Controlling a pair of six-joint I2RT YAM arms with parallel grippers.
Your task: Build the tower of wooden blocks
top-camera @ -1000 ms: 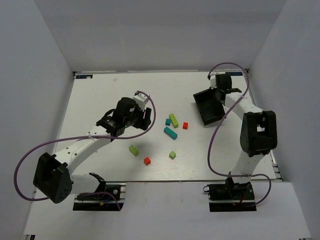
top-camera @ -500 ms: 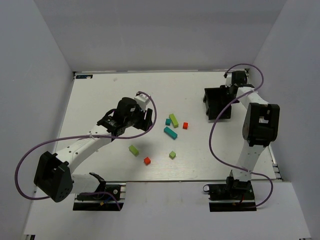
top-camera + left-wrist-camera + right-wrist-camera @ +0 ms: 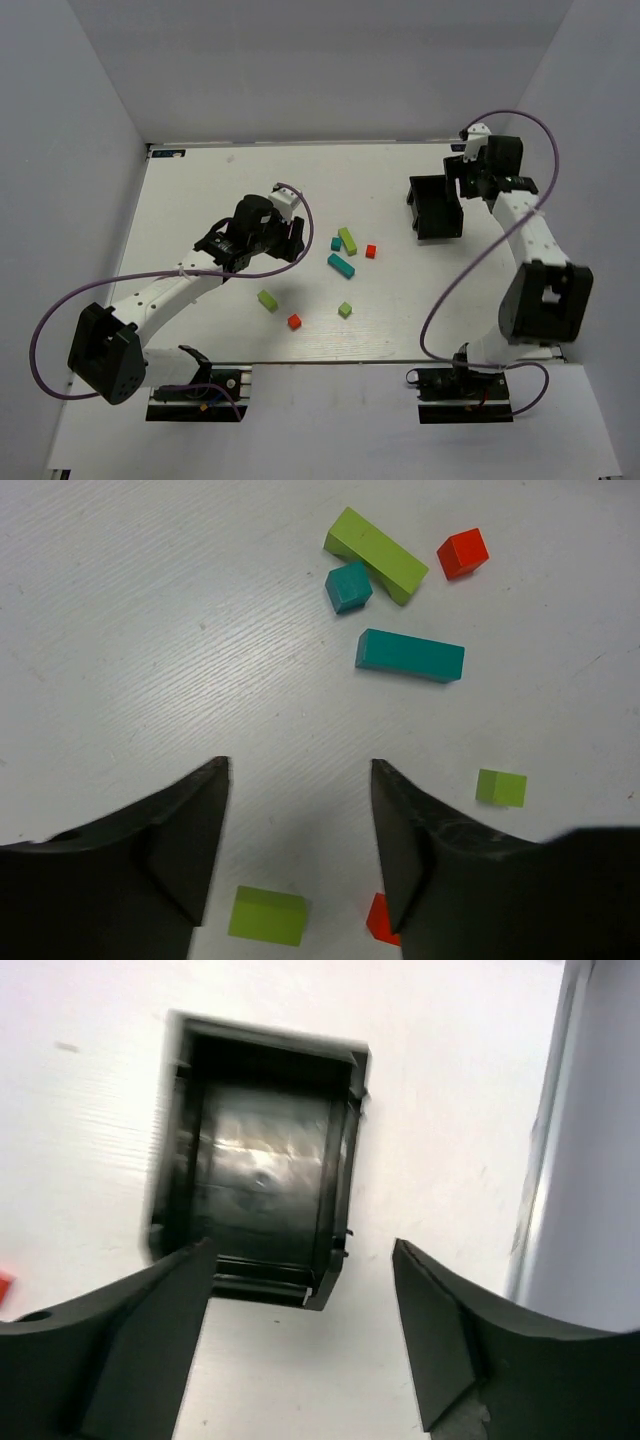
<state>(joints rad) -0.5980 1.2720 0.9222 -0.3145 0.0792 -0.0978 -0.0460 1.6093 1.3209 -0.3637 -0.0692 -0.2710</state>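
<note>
No stacking has begun. A teal bar (image 3: pixel 410 655), a lime bar (image 3: pixel 375 554) close against a teal cube (image 3: pixel 348 586), a red cube (image 3: pixel 463 553) and a lime cube (image 3: pixel 500 787) lie singly around the middle of the desk (image 3: pixel 200 190). The left end effector (image 3: pixel 298 765) hangs released and empty just beside them. The right end effector (image 3: pixel 300 1245), also released, hovers over the black box (image 3: pixel 260 1160) near the far right corner; through the blur the box seems empty. The next move probably calls for the right end effector to swing left across the desk to the pieces.
</note>
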